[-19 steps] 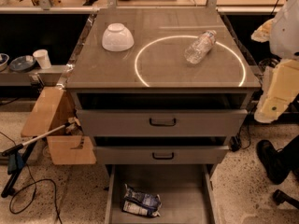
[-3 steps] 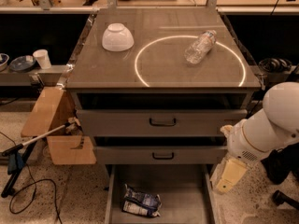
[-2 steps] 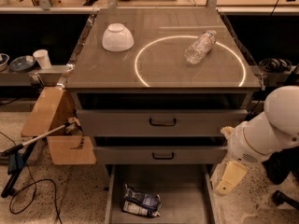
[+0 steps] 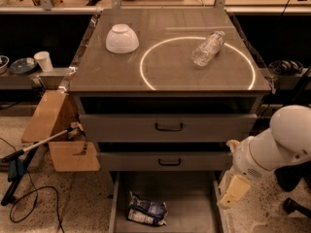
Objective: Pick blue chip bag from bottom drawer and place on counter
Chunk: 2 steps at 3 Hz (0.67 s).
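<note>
The blue chip bag (image 4: 146, 211) lies crumpled on the grey floor of the open bottom drawer (image 4: 189, 198), towards its front left. My gripper (image 4: 232, 192), cream-coloured on the end of a white arm, hangs low at the drawer's right edge, to the right of the bag, apart from it and empty. The counter (image 4: 165, 76) above is glossy grey-brown with a thin white ring (image 4: 144, 76).
A white bowl (image 4: 122, 38) sits upside down at the counter's back left. A clear plastic bottle (image 4: 208, 47) lies inside the ring. Two shallower drawers (image 4: 167, 126) with black handles stand partly open. A cardboard box (image 4: 53, 130) and cables sit on the floor to the left.
Since six seconds ago my arm has come down from beside the counter to the bottom drawer's right edge. Over the last second it has kept moving down. The bag has not moved.
</note>
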Tool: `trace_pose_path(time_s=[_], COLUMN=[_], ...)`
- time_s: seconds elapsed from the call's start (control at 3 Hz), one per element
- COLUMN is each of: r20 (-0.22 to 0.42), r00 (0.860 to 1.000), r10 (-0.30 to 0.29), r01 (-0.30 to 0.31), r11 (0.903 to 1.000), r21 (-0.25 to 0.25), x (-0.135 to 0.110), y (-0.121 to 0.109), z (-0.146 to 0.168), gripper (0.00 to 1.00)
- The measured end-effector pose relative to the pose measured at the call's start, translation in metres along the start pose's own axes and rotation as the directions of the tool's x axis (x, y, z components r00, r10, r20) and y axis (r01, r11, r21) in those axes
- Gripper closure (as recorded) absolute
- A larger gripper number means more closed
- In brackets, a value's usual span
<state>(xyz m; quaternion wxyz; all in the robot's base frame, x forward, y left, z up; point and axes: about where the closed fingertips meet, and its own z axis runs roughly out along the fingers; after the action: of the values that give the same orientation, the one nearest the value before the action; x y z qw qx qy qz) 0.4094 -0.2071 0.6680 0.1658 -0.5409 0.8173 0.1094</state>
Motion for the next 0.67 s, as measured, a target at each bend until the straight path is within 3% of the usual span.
trace_pose_path(time_s=[0.67], r20=[0.002], r00=[1.0], r10=[0.028], r01=[-0.028], r11=[0.9966], r21=[-0.078], x=[0.013], y=[-0.001], z=[0.055], gripper=[0.0])
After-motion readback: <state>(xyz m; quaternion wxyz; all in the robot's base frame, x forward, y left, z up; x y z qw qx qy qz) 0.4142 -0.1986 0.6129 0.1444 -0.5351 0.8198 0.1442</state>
